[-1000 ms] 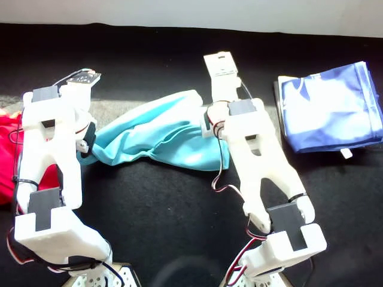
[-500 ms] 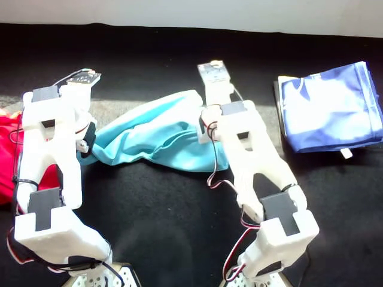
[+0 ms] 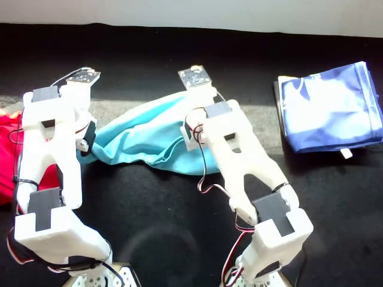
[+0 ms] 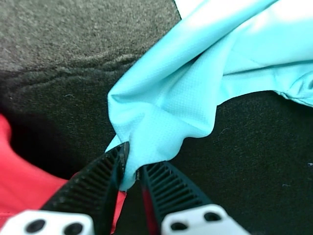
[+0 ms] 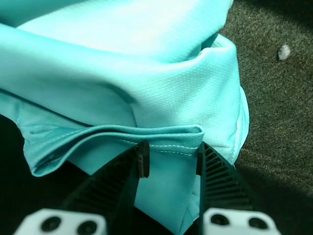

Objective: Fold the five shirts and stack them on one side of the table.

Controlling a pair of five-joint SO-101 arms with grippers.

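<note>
- The left gripper (image 4: 131,164) is pinching a bunched corner of the teal shirt (image 3: 140,134). Its two black ribbed fingers are pressing together on the cloth, with a small tail of fabric poking out below the tips.
- The right gripper (image 5: 170,159) is part open around a thick folded hem at the opposite end of the same shirt. The stitched edge is sitting between its fingers, one finger on each side of the fold.
- The teal shirt is stretching across the middle of the table (image 3: 149,54) as a loose, creased band. Its left end is hanging from the left gripper and its right end is gathering under the right gripper, while the middle is sagging onto the black surface.
- The left arm (image 3: 51,143) is standing on the left side of the table, and the right arm (image 3: 239,155) is leaning in from the near right towards the centre.
- A red shirt (image 3: 7,149) is lying crumpled at the left edge, just beside the left arm and close to the teal corner that the left gripper is holding.
- A blue shirt (image 3: 332,107) is lying folded into a rough rectangle on the far right, well apart from the teal one. A pale edge is peeking out along its left side, and I cannot tell what it belongs to.
</note>
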